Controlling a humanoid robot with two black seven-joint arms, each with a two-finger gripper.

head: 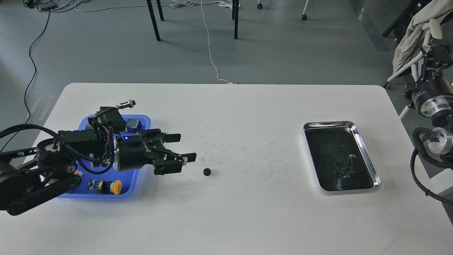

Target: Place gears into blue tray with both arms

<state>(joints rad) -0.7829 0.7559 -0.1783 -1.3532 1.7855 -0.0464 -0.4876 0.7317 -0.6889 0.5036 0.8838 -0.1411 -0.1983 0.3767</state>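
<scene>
The left tool (pixel 184 146) hangs spread over the blue tray's (pixel 136 179) right rim; one gear (pixel 207 171) lies just right on bare desk (pixel 247 212).

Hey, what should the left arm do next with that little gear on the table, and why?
Probably ease the left pincer forward and down over the gear. Its fingers are spread open and empty, and the gear lies loose on the table just beyond them, outside the blue tray.

Left end effector (pixel 184 147) spread open; right arm (pixel 433 113) folded aside.
</scene>
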